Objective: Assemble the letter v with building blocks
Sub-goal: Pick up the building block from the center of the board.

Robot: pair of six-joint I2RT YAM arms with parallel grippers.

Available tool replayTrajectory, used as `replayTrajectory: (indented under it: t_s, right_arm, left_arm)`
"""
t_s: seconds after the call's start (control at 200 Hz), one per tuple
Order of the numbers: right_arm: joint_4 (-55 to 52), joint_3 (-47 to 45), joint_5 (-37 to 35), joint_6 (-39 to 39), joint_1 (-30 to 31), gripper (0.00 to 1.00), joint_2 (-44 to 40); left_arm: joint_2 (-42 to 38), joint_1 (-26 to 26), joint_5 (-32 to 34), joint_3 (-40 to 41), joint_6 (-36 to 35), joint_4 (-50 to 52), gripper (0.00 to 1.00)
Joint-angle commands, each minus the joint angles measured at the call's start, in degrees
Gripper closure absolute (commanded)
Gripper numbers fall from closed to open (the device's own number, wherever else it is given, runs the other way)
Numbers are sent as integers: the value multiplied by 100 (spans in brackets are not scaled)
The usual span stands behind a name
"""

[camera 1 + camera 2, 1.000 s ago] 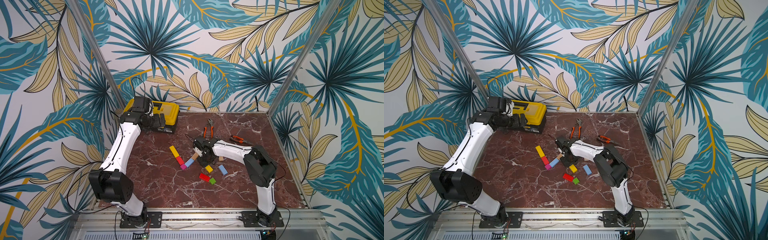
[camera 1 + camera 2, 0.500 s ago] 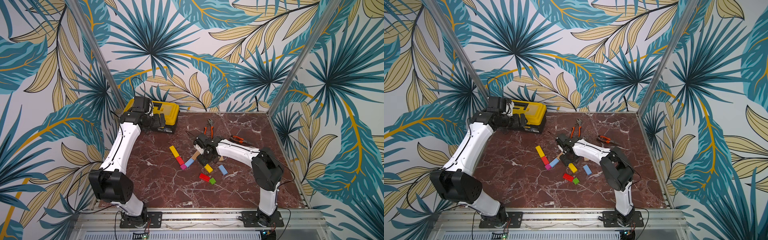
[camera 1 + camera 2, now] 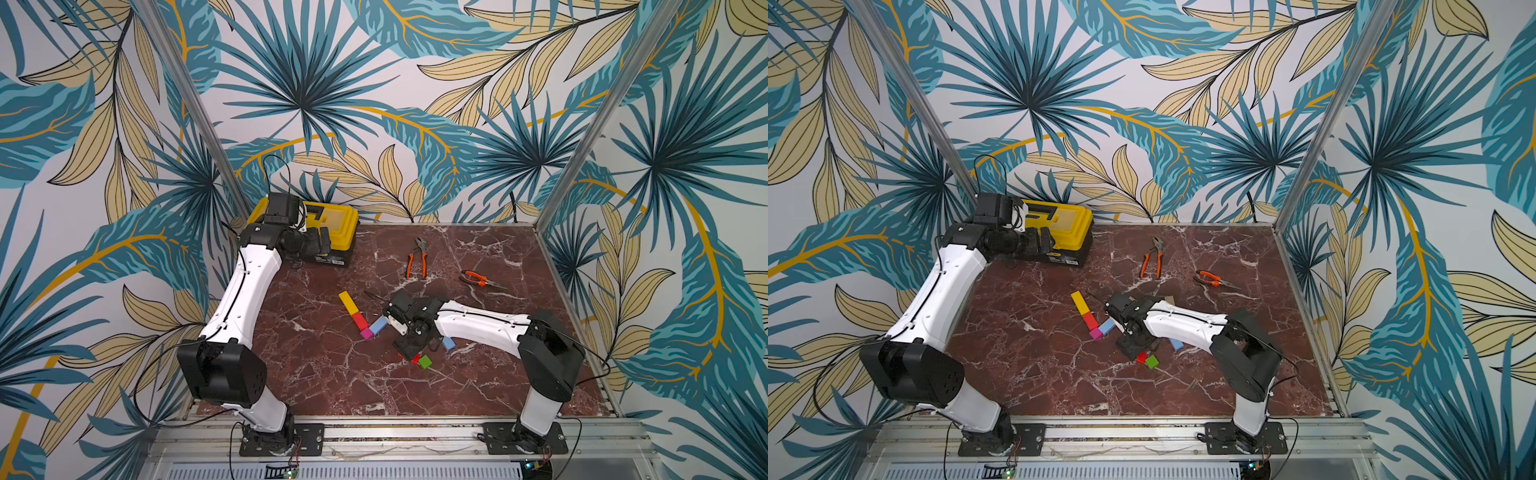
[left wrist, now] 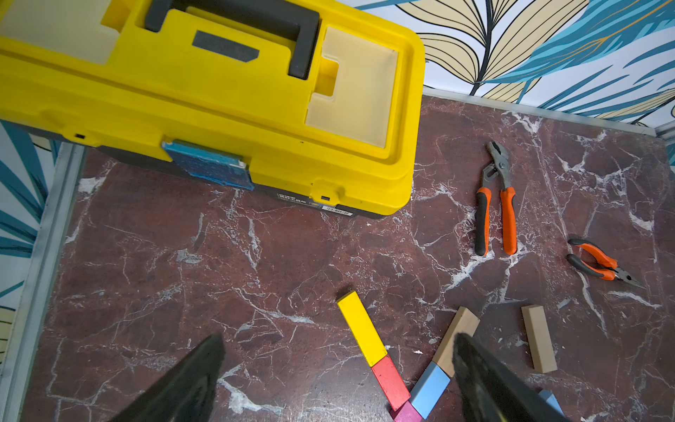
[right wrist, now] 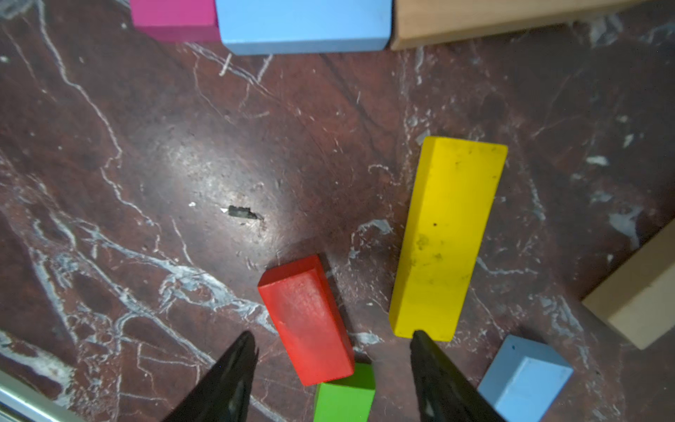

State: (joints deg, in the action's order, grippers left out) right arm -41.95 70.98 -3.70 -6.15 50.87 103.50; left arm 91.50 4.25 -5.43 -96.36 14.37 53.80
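Observation:
The letter v lies mid-table: a yellow bar, a red block, a magenta cube at the point and a light-blue block. Its plain-wood bar shows in the left wrist view. My right gripper is open and holds nothing, hovering over loose building blocks: a red one between its fingers, a green cube, a yellow bar and a light-blue block. My left gripper is open and empty, up by the toolbox.
A yellow toolbox stands at the back left. Orange-handled pliers and needle-nose pliers lie toward the back. A spare plain-wood bar lies right of the figure. In both top views the right arm covers part of the loose blocks.
My right gripper has opened and drawn back toward the front, from the plain-wood bar to over the loose blocks. The left arm has not moved.

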Motion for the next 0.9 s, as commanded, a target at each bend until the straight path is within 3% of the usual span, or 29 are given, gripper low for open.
replayTrajectory:
  t_s: [0.0, 0.346, 0.546, 0.896]
  right_arm:
    - [169, -124, 54, -196, 127, 31, 140]
    - [359, -140, 182, -336, 257, 35, 486]
    - [424, -212, 194, -423, 266, 56, 552]
    - [428, -508, 114, -721, 457, 72, 472]
  left_arm:
    - [-83, -64, -54, 57, -57, -54, 1]
    - [-101, -65, -44, 70, -72, -52, 1]
    - [-102, -64, -45, 70, -74, -52, 1]
    - [-105, -65, -40, 72, -74, -52, 1]
